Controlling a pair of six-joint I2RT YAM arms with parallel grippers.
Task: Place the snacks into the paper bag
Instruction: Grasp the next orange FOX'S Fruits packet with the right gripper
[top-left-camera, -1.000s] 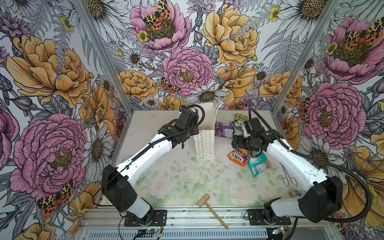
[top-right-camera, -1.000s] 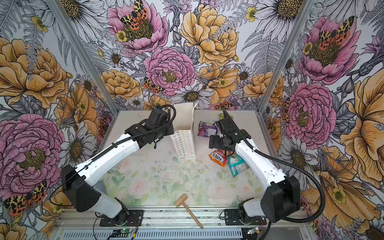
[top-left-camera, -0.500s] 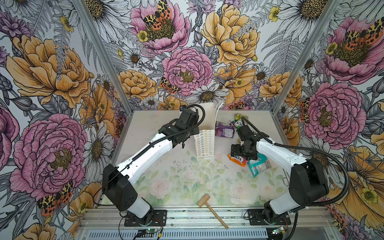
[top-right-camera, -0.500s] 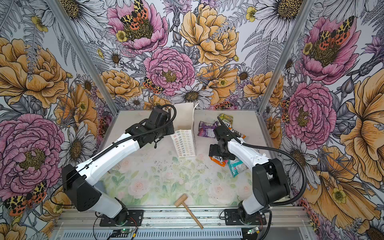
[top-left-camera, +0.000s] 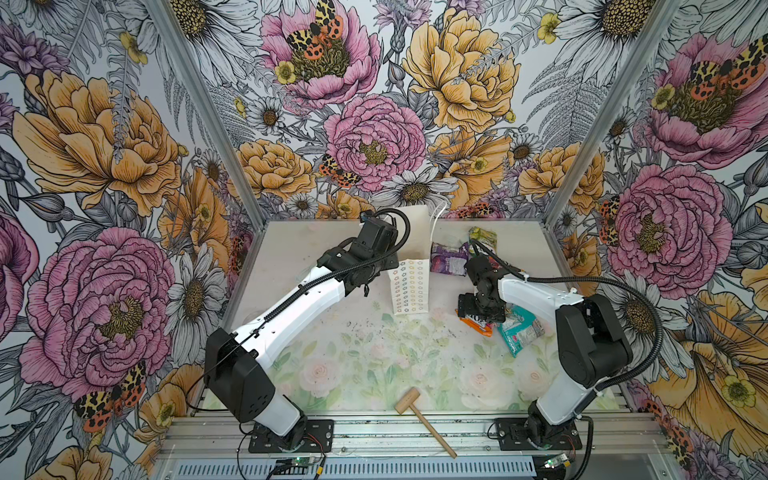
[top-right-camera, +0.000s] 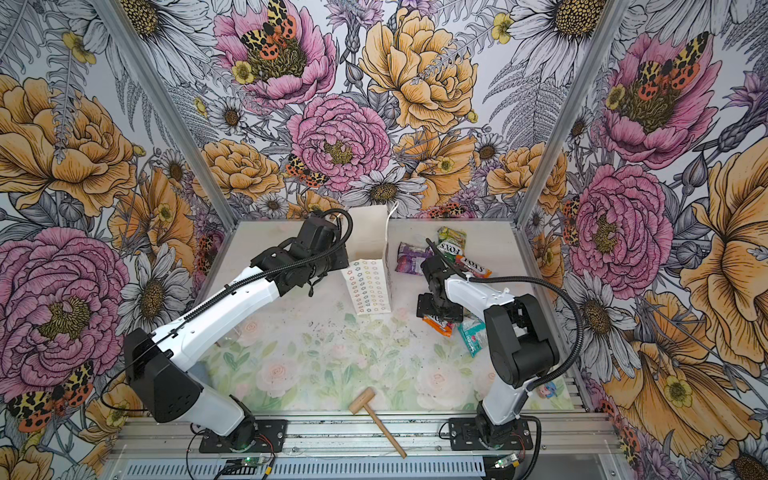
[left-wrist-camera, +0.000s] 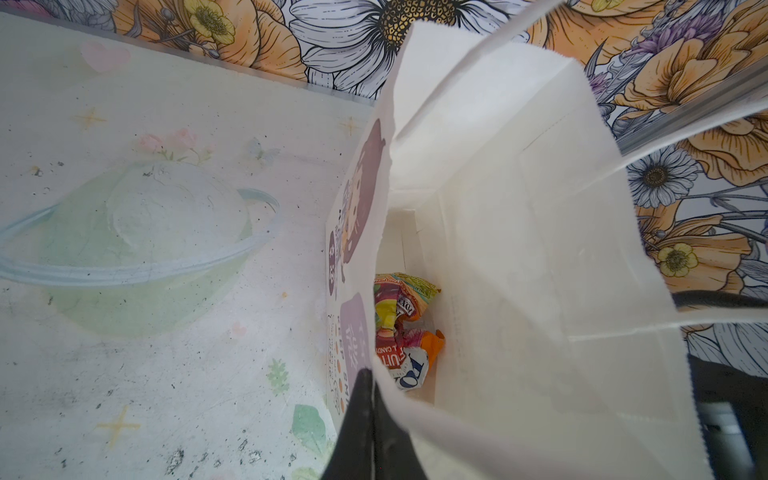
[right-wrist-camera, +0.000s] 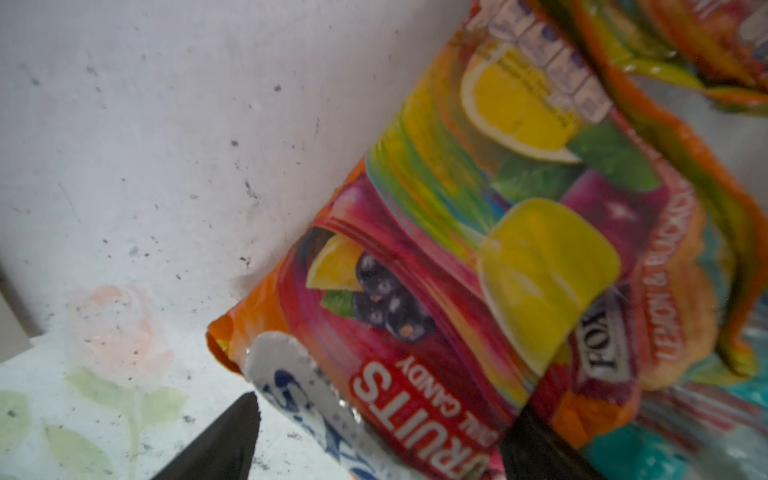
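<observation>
The white paper bag (top-left-camera: 409, 286) (top-right-camera: 368, 286) stands upright at the back middle. My left gripper (left-wrist-camera: 365, 399) is shut on its rim and holds the mouth open. One orange snack packet (left-wrist-camera: 403, 328) lies on the bag's bottom. My right gripper (top-left-camera: 478, 311) (right-wrist-camera: 374, 444) is open, low over an orange snack packet (top-left-camera: 478, 326) (right-wrist-camera: 478, 249), one finger on each side of the packet's end. A teal packet (top-left-camera: 519, 330) lies right beside it. Behind them lie a purple packet (top-left-camera: 446, 259), a green packet (top-left-camera: 482, 239) and a pink-red packet (top-right-camera: 471, 266).
A wooden mallet (top-left-camera: 424, 419) lies near the front edge of the floral mat (top-left-camera: 374, 374). Patterned walls close in the back and both sides. The left arm (top-left-camera: 307, 299) stretches diagonally from front left to the bag.
My right gripper has come almost straight down onto the orange packet, the arm folding back. The left gripper and the bag have stayed still.
</observation>
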